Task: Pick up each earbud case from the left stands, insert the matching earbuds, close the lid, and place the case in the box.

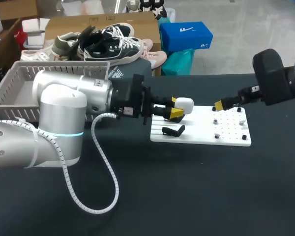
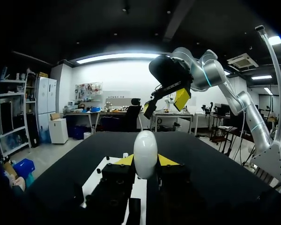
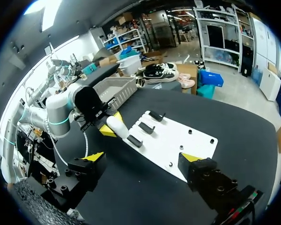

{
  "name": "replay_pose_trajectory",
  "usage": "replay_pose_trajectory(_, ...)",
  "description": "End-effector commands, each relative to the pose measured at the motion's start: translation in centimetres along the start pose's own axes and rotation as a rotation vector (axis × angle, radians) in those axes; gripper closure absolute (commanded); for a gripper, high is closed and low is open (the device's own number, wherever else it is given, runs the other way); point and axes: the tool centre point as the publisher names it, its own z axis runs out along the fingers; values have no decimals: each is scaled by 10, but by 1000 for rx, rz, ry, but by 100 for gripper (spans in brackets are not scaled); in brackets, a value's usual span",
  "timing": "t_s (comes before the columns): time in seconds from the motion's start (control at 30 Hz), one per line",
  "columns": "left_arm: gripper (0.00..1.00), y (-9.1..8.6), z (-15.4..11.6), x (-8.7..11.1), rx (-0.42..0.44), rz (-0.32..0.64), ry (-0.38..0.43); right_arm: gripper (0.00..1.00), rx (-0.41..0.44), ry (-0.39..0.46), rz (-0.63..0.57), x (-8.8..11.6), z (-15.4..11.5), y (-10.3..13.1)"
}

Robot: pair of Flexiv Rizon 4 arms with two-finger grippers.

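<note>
The left gripper [image 1: 174, 112] is clamping a smooth white oval earbud case [image 1: 185, 104] between its two yellow-tipped fingers, one pressing on each side, just above the left end of the flat white rectangular board [image 1: 201, 132]. In the left wrist view the case [image 2: 145, 153] is standing upright between the fingertips [image 2: 124, 161], over that same end of the board. Black angled plastic stands [image 1: 173, 130] are sitting on the board's left part, right beside and below the held case. The right gripper [image 3: 143, 157] is hovering over the board's far right edge with its fingers spread wide and holding nothing. Small dark pieces [image 1: 217, 134] are sitting on the board's holed right part. A grey slatted plastic box [image 1: 24, 83] is resting well beyond the board's left end.
</note>
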Motion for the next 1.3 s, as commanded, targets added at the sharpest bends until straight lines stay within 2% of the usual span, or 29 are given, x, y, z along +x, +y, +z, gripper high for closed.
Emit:
replay_pose_trajectory(0.03, 100, 3, 1, 2, 5, 3, -10, 0, -15, 14, 0, -2, 7, 2)
replay_pose_trajectory(0.23, 100, 4, 1, 2, 3, 6, -18, 0, -36, 23, 1, -3, 13, 11)
replay_pose_trajectory(0.4, 100, 4, 1, 2, 3, 6, -18, 0, -67, 23, -12, -9, 27, 22)
replay_pose_trajectory(0.7, 100, 4, 1, 2, 3, 6, -18, 0, -106, 47, 15, -11, 55, 28)
replay_pose_trajectory(1.3, 100, 4, 1, 2, 3, 6, -18, 0, -102, 66, 5, -16, 78, 29)
